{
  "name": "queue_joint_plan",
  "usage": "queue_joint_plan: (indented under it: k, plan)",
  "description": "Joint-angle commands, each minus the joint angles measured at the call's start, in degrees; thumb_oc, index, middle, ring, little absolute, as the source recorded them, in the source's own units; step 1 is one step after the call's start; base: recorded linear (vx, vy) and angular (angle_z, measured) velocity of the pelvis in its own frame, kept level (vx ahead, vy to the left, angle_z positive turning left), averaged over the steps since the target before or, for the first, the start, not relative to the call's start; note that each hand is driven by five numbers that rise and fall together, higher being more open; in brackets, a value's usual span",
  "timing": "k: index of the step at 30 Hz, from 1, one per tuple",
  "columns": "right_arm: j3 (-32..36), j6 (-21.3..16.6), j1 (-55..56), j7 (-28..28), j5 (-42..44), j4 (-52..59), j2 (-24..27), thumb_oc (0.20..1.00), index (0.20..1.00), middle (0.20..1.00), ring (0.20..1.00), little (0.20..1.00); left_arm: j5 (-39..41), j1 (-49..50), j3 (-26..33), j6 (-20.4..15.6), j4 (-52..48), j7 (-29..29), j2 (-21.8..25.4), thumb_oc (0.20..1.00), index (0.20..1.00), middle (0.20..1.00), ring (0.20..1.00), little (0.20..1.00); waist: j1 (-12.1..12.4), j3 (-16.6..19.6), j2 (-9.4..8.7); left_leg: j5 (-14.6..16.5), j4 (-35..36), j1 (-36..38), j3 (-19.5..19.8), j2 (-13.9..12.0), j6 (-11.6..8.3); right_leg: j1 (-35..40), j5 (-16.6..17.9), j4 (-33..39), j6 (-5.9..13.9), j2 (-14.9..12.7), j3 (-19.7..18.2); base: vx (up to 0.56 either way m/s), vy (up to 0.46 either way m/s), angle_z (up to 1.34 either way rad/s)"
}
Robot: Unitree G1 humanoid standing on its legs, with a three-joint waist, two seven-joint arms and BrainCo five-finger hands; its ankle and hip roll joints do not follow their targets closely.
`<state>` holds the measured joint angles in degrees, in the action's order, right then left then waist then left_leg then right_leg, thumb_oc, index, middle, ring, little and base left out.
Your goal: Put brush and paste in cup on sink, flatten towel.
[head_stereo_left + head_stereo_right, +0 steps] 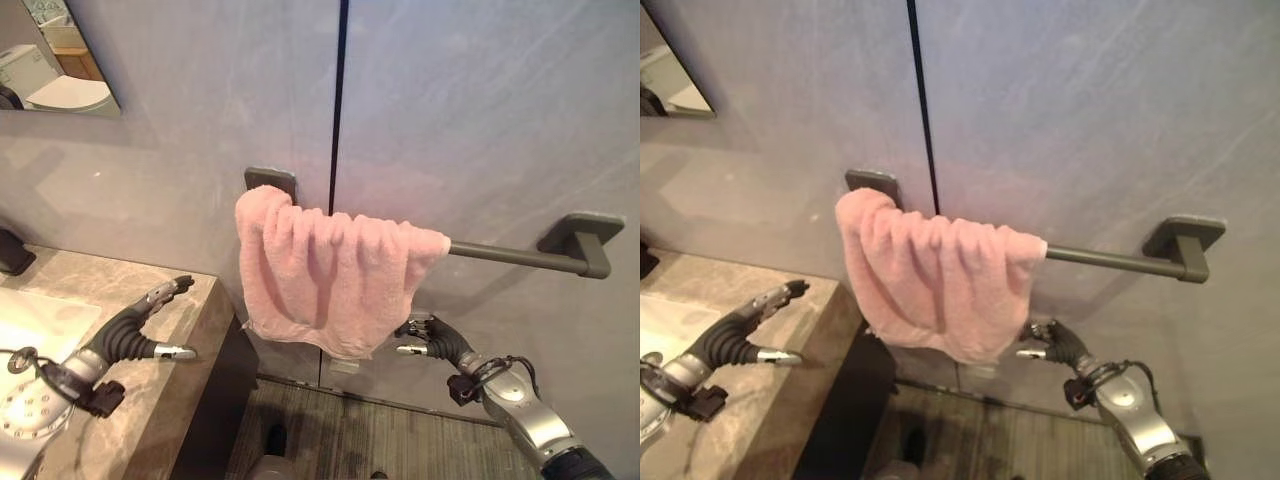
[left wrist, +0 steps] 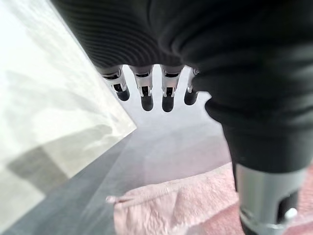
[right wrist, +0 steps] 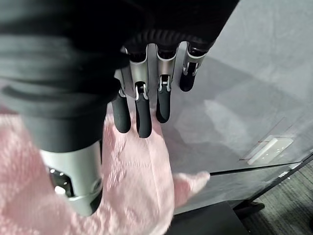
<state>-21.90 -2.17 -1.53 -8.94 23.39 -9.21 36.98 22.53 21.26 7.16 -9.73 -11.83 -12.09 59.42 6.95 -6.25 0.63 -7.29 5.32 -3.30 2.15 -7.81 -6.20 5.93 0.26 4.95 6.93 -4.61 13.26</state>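
Observation:
A pink towel (image 1: 330,275) hangs bunched up on the left half of a dark wall bar (image 1: 510,255), its folds crowded together. My right hand (image 1: 440,340) is just right of the towel's lower right edge, below the bar, open with straight fingers (image 3: 142,112) resting against or just off the pink cloth (image 3: 137,186); I cannot tell which. My left hand (image 1: 135,335) hovers open over the stone counter (image 1: 170,400), left of the towel, fingers (image 2: 146,93) pointing toward the wall. The towel's lower corner (image 2: 186,205) shows past it.
A white sink basin (image 1: 40,320) is set in the counter at the far left, with a dark fixture (image 1: 12,252) behind it. A mirror (image 1: 55,60) hangs at the upper left. A small white plate (image 3: 270,149) sits low on the grey wall.

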Motion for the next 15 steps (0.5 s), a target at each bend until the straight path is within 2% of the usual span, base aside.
queue_joint_plan:
  k: [1, 7, 12, 15]
  plan:
    - [-0.3, -2.7, -13.5, 1.5, 0.2, 2.8, -0.8, 1.0, 1.0, 1.0, 1.0, 1.0, -0.6, -5.4, -1.4, -1.9, 1.1, 1.9, 4.4, 1.0, 1.0, 1.0, 1.0, 1.0, 0.3, 1.1, -3.63, 2.2, -0.3, 2.8, -5.6, 3.2, 1.72, -2.8, 2.5, -2.4, -0.33, -0.2, -1.2, 0.02, 0.069, -0.14]
    - [-0.8, -2.0, -14.6, 1.4, 1.2, 4.2, -0.9, 1.0, 1.0, 1.0, 1.0, 1.0, -1.9, -11.9, -6.4, -1.9, 4.2, 2.7, 3.8, 1.0, 1.0, 1.0, 1.0, 1.0, -0.6, 1.0, -3.95, 3.1, -0.3, 2.6, -7.5, 3.5, 2.18, -3.8, 3.0, -2.4, 0.16, -0.6, -2.8, 0.03, 0.067, -0.19]
    - [-5.0, -1.9, -17.2, -1.6, 6.4, 7.6, 1.5, 1.0, 1.0, 1.0, 1.0, 1.0, -0.7, -21.5, -15.6, -2.3, 4.7, 1.7, 3.6, 1.0, 1.0, 1.0, 1.0, 1.0, -2.0, 1.3, -4.76, 4.3, -0.3, 2.9, -10.3, 3.7, 2.5, -4.9, 3.8, -1.9, 0.92, -1.0, -5.2, 0.06, 0.068, -0.28]
    - [-5.5, -1.7, -17.5, -2.1, 7.3, 7.8, 2.0, 1.0, 1.0, 1.0, 1.0, 1.0, -0.7, -22.5, -16.8, -2.3, 4.7, 1.6, 3.7, 1.0, 1.0, 1.0, 1.0, 1.0, -2.1, 1.3, -4.81, 4.5, -0.3, 3.0, -10.6, 3.7, 2.52, -4.9, 3.9, -1.8, 1.05, -1.1, -5.6, 0.04, 0.025, -0.21]
